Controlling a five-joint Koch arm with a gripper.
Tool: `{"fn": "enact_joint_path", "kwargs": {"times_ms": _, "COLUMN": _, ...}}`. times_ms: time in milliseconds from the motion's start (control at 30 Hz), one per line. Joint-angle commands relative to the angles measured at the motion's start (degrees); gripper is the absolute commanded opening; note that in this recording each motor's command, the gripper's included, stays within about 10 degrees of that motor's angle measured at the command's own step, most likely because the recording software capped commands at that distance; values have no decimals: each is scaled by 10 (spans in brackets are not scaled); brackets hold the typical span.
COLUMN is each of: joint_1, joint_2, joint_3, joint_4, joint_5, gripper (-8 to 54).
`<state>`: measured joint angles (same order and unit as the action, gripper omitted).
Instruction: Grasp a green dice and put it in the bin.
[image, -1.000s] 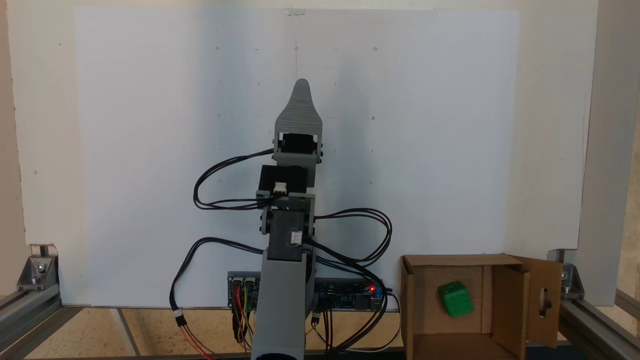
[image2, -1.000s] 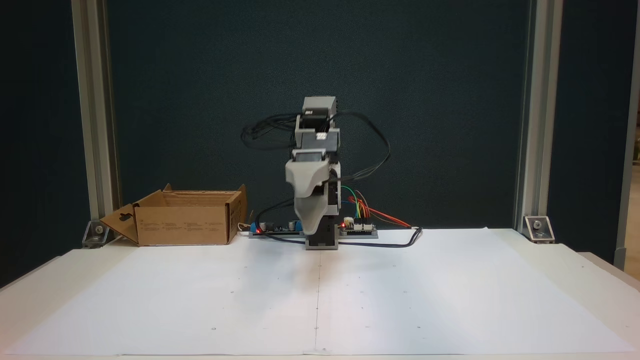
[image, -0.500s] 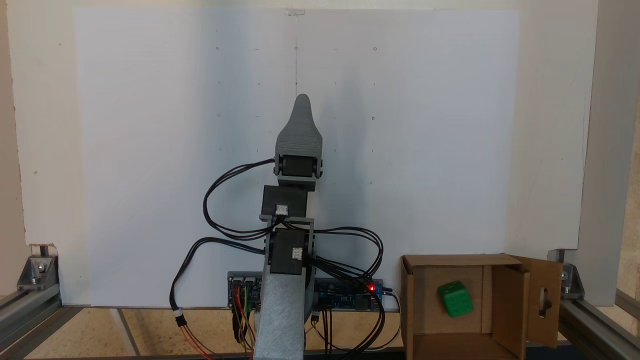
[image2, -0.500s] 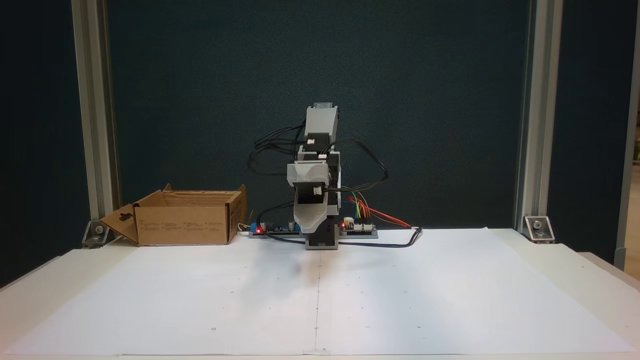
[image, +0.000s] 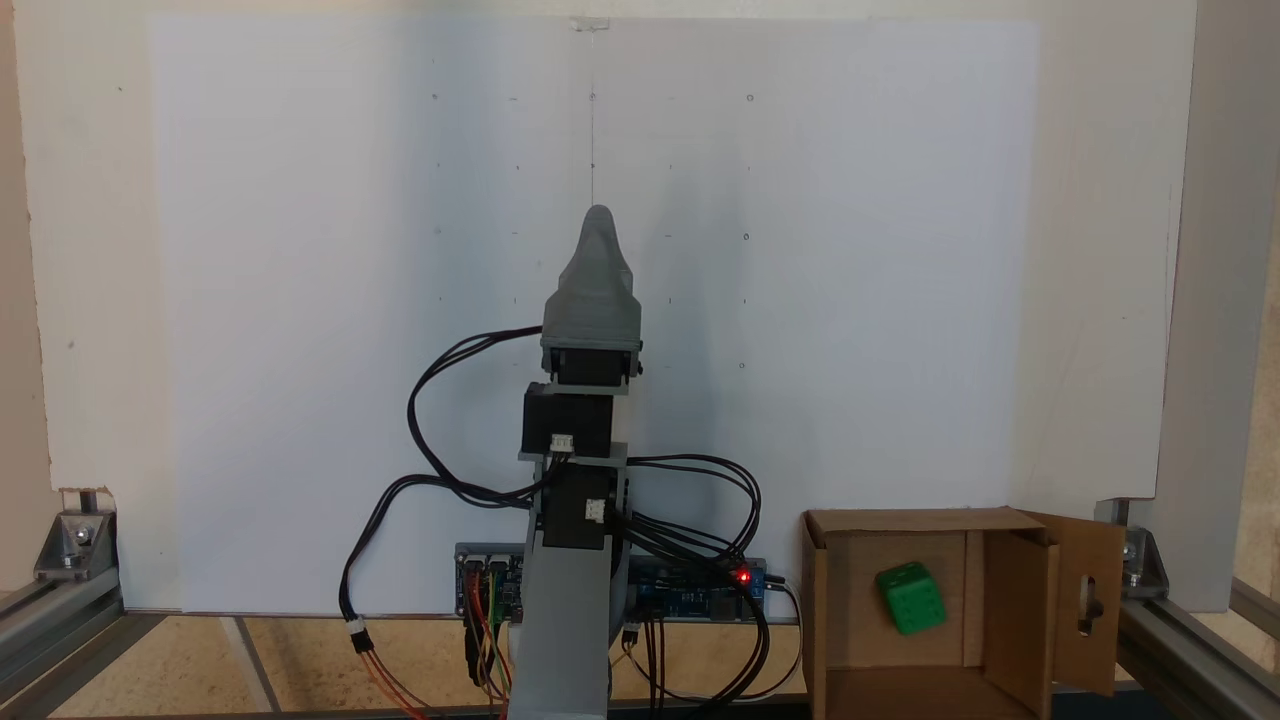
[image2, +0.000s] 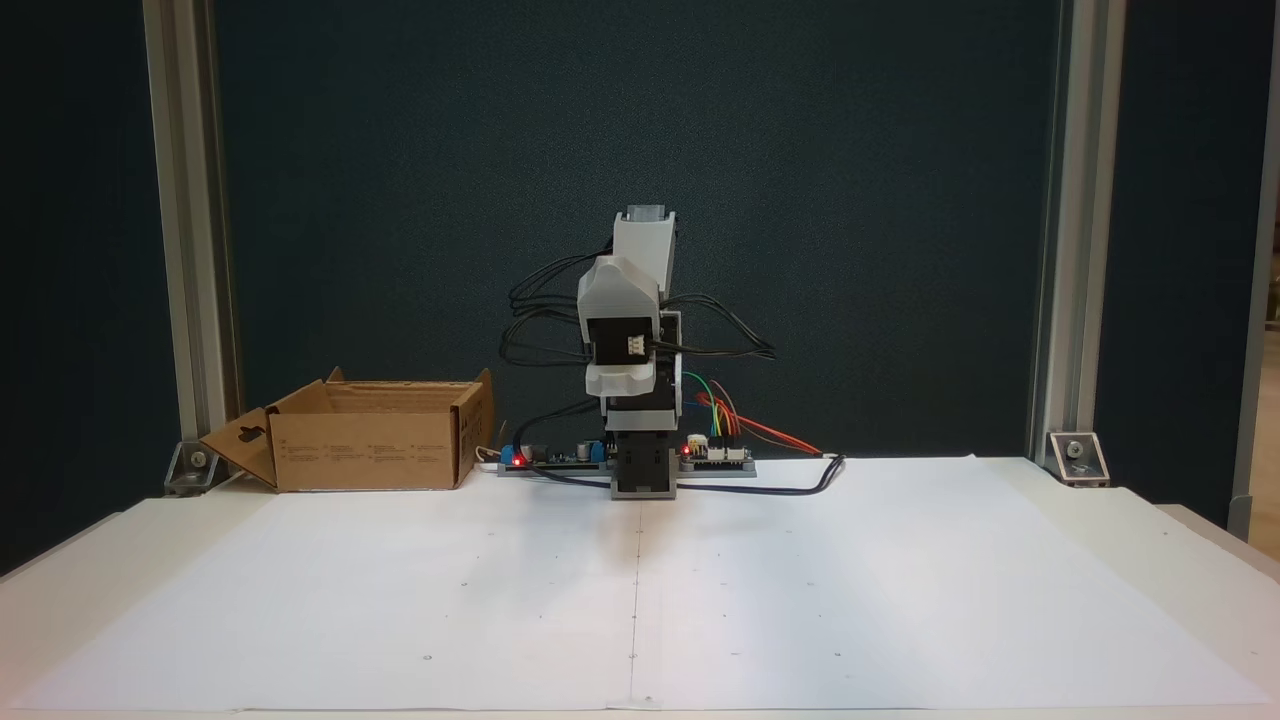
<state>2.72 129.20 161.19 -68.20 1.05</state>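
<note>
This is my little robotics test bench, more lab corner than home desk. My arm (image2: 638, 340) stands at the back edge of a white paper sheet (image2: 640, 590) marked with small dots, taped over a pale tabletop. Aluminium extrusion posts (image2: 185, 230) rise either side of the arm, bolted down with corner brackets (image2: 1076, 457). Right behind the arm hangs a dark blue backdrop (image2: 400, 150). Bare controller boards (image: 690, 585) with a red LED and loose jumper wires (image2: 735, 420) sit at the arm's base, cables looped everywhere
</note>
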Motion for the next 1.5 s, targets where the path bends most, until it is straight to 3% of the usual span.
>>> {"fn": "enact_joint_path", "kwargs": {"times_ms": 0, "joint_1": -7, "joint_2": 65, "joint_3": -5, "joint_4": -46, "joint_5": 20, "gripper": 440}}
{"fn": "enact_joint_path", "kwargs": {"times_ms": 567, "joint_1": -11, "joint_2": 65, "joint_3": 108, "joint_4": -139, "joint_5": 20, "gripper": 441}}
{"fn": "enact_joint_path", "kwargs": {"times_ms": 1467, "joint_1": -12, "joint_2": 62, "joint_3": 150, "joint_4": -137, "joint_5": 19, "gripper": 445}}
